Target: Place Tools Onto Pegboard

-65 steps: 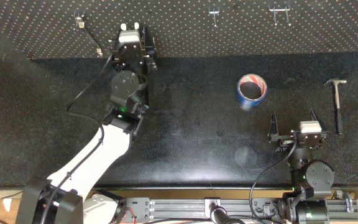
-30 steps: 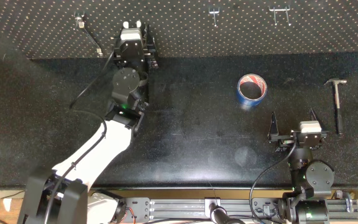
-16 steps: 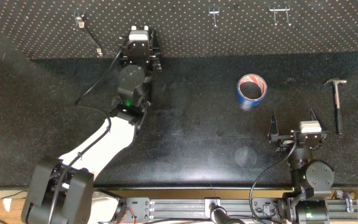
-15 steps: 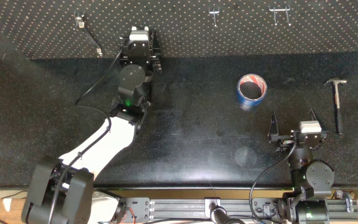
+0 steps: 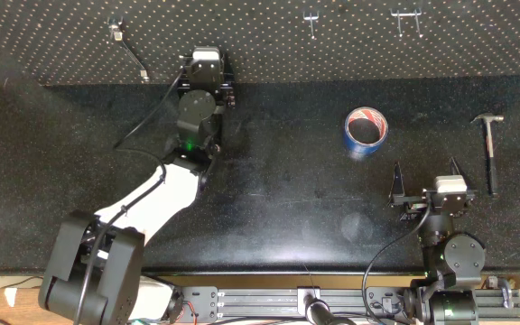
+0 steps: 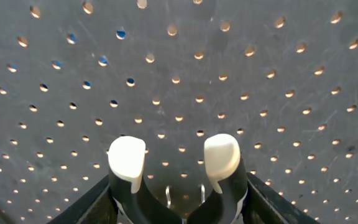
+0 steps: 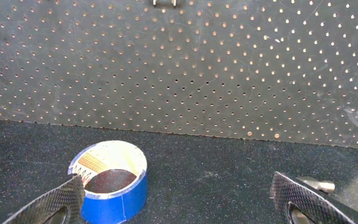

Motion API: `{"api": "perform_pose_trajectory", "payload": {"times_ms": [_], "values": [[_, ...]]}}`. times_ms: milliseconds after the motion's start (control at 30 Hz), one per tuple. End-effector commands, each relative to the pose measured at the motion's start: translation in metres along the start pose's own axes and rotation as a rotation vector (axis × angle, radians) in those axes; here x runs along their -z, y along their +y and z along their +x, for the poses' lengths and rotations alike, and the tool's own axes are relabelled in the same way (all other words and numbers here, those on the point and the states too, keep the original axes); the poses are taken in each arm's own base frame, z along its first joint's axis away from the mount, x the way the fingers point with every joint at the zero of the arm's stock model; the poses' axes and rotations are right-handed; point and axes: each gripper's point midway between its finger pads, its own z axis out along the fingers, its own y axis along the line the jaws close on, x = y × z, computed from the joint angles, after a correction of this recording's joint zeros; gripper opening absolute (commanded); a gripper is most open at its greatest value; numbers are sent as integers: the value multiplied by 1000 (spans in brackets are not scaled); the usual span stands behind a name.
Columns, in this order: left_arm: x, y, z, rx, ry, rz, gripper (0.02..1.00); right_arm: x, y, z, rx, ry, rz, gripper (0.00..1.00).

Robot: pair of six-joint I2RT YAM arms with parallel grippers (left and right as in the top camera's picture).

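My left gripper [image 5: 206, 56] is up against the pegboard [image 5: 350, 41] at its left part. In its wrist view the left gripper [image 6: 174, 163] is open, its white fingertips [image 6: 127, 162] apart with nothing held, and a small wire hook [image 6: 185, 194] shows low between them. A dark slim tool [image 5: 132, 54] hangs on the board to the left. A blue tape roll [image 5: 366, 129] [image 7: 109, 177] lies on the table. A hammer [image 5: 488, 153] lies at the far right. My right gripper [image 5: 425, 176] [image 7: 178, 183] stands open near the front, short of the tape.
Two bare metal hooks [image 5: 311, 18] [image 5: 406, 18] stick out of the board's upper right; one hook [image 7: 166, 3] shows above the tape. The hammer's handle lies just beside my right finger. The black tabletop [image 5: 278, 190] stretches between the arms.
The left gripper has slid to the right along the pegboard and a little toward the table. The right arm, the tape and the hammer have not moved.
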Motion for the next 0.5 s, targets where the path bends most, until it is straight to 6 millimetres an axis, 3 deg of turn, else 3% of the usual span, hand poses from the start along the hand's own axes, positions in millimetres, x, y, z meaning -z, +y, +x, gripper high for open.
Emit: {"api": "perform_pose_trajectory", "payload": {"times_ms": [33,500], "values": [[-7,5,-11,19,-26,-1,29,0,3,1,13,-3,-16,976],[-11,8,-17,31,-56,24,27,0,3,1,13,-3,-16,976]]}}
